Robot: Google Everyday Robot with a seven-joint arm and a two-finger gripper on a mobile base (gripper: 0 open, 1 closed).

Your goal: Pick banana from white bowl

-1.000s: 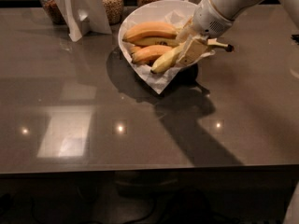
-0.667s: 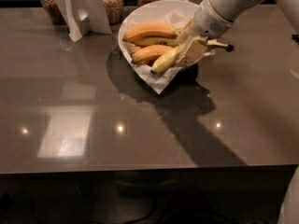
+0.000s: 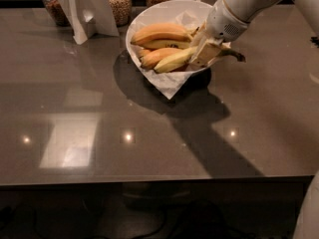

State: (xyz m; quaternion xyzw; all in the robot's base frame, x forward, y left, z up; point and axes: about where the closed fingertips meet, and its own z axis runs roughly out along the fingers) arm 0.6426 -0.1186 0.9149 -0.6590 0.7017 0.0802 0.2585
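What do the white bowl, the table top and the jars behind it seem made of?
The white bowl: perhaps glazed ceramic or plastic; smooth, opaque rim. The table top: polished stone or laminate; it mirrors lights. The jars: clear glass; grains show through. The gripper is at the bowl's right rim, closing on the banana.

pale banana [image 3: 172,62] in white bowl [image 3: 148,15], gripper [image 3: 203,57] closing on it

My gripper [image 3: 204,55] is cream under a white arm [image 3: 239,6], at the right rim of the white bowl [image 3: 149,15]; beneath it the banana [image 3: 172,62] is pale yellow with a dark brown stem; the other bananas [image 3: 159,33] are orange-yellow; the paper [image 3: 168,81] is white; the desk [image 3: 99,133] is glossy grey-brown; one jar [image 3: 119,5] holds tan grains.
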